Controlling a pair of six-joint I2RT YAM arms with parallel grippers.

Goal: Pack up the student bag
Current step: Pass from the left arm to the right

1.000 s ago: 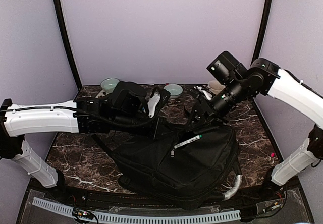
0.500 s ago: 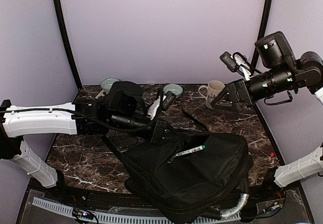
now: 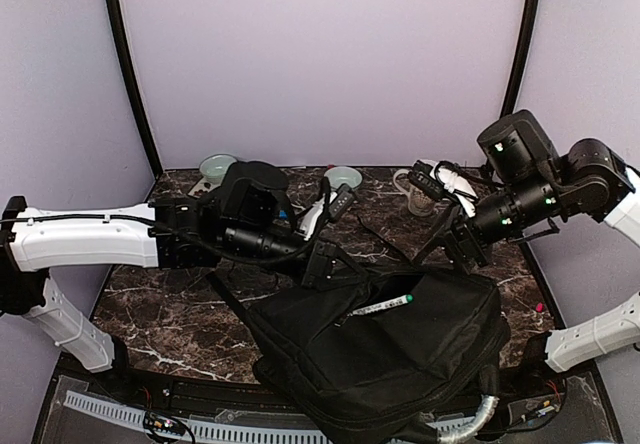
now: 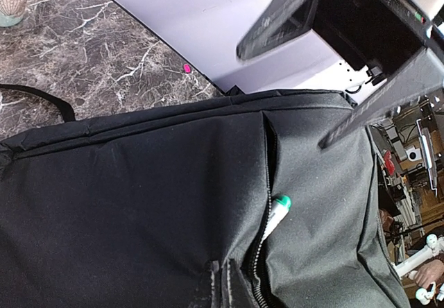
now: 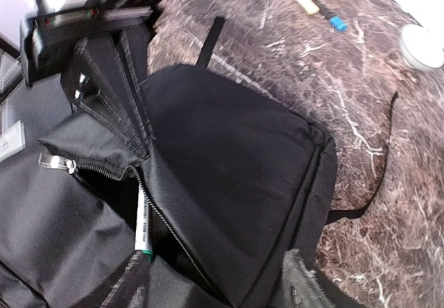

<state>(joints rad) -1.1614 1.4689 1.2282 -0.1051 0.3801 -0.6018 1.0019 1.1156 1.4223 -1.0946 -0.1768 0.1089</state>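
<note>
Top external view gives me the dark marble tabletop (image 3: 165, 314), and on it the black backpack (image 3: 390, 354), by far the biggest thing I have in sight. It lies flat across the near middle, spreads toward the near right and reaches the near edge.

My left arm (image 3: 90, 239) stretches in low from the left. Its tool (image 3: 321, 260) sits at the far left corner of the backpack, pressed together on the black cloth beside an open zip. From the right wrist I see that cloth drawn up into a peak where the fingers pinch it. My right arm (image 3: 590, 179) comes in from the right. Its tool (image 5: 218, 258) hangs over the far right part of the backpack, fingers spread with nothing between them. How high above the cloth it hangs I cannot tell.

A pale mug (image 3: 424, 189) stands at the far right of the tabletop, partly hidden behind the right tool. One pale green bowl (image 3: 217, 167) stands at the far left, and a second bowl (image 3: 344, 177) stands at the far middle, just beyond the left tool. The grey handle (image 3: 478, 419) of the backpack curls out at its near right corner. A thin black strap (image 3: 385, 242) trails from the backpack across the marble toward the far side.

A white marker (image 3: 386, 303) with a green cap pokes out of the open zip pocket, its cap end pointing right. A tiny pink speck (image 3: 540, 307) lies on the tabletop by the right edge, too small for me to tell what it is.
</note>
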